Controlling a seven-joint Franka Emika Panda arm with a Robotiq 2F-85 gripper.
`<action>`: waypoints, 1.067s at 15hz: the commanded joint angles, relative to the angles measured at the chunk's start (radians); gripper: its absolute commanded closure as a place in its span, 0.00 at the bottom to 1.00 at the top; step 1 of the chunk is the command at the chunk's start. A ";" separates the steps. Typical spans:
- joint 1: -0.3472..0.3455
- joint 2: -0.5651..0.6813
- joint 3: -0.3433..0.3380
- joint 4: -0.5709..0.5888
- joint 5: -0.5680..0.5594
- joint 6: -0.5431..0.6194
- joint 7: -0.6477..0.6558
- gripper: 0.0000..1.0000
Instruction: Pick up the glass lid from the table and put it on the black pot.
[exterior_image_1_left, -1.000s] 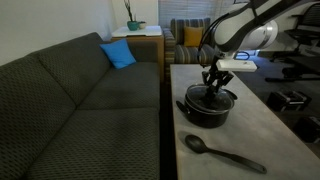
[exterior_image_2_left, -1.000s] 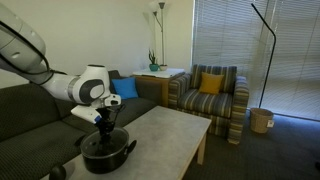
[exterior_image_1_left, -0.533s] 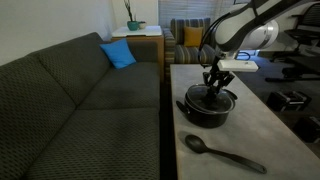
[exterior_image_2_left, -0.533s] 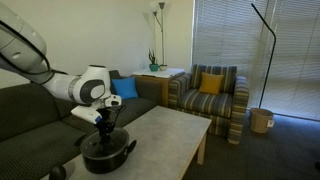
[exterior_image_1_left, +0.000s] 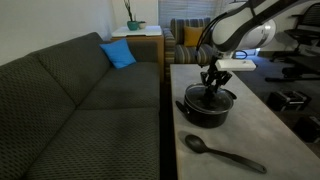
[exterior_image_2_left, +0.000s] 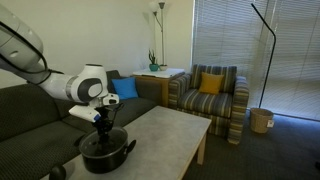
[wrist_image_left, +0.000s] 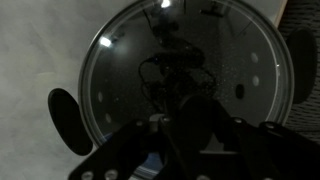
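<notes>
The black pot (exterior_image_1_left: 206, 112) stands on the grey table (exterior_image_1_left: 272, 140); it also shows in the other exterior view (exterior_image_2_left: 105, 157). The glass lid (exterior_image_1_left: 208, 98) lies on the pot, and in the wrist view it fills the frame with its metal rim (wrist_image_left: 180, 55). My gripper (exterior_image_1_left: 213, 86) hangs straight over the pot's middle, with its fingers on either side of the lid's dark knob. In the wrist view the jaws (wrist_image_left: 200, 125) hug the knob, but the picture is very dark. The pot's side handles (wrist_image_left: 67, 120) stick out from under the lid.
A long black spoon (exterior_image_1_left: 222, 154) lies on the table in front of the pot. A dark sofa (exterior_image_1_left: 80, 110) runs along one side of the table. A striped armchair (exterior_image_2_left: 208, 95) stands beyond the far end. The table (exterior_image_2_left: 175, 130) stretches away from the pot.
Almost nothing. The gripper stays on the lid's knob over the pot and has shifted only a hair.
</notes>
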 joint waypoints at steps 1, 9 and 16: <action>0.026 0.000 -0.003 0.026 -0.006 -0.014 -0.024 0.86; 0.069 0.000 -0.012 0.038 -0.014 -0.014 -0.017 0.86; 0.059 0.000 -0.027 0.036 -0.013 0.000 -0.006 0.86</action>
